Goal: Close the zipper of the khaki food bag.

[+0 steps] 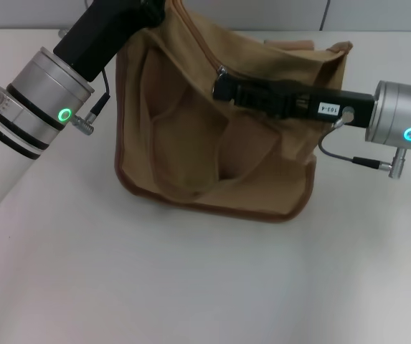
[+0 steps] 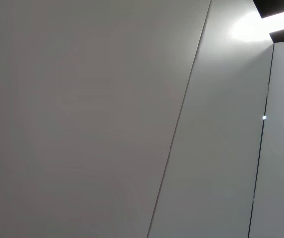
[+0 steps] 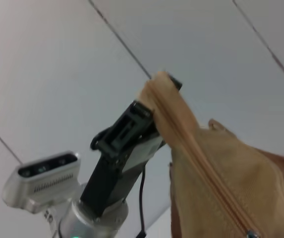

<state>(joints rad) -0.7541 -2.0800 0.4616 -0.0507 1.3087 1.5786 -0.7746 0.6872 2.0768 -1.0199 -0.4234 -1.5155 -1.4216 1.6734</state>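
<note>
The bag (image 1: 212, 143) stands on the table (image 1: 155, 287), its far end corner pinched shut in the left gripper (image 3: 154, 106). The right gripper (image 1: 223, 87) sits at the zipper (image 3: 206, 173); what its jaws are doing cannot be told. If the corner slips, the zipper slackens and jams.

Left claw (image 3: 154, 106) — bag (image 3: 221, 183) corner

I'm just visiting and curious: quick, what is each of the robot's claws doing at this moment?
Left gripper: shut on the raised end corner of the khaki food bag.
Right gripper: at the zipper; what its jaws are doing cannot be told.
</note>
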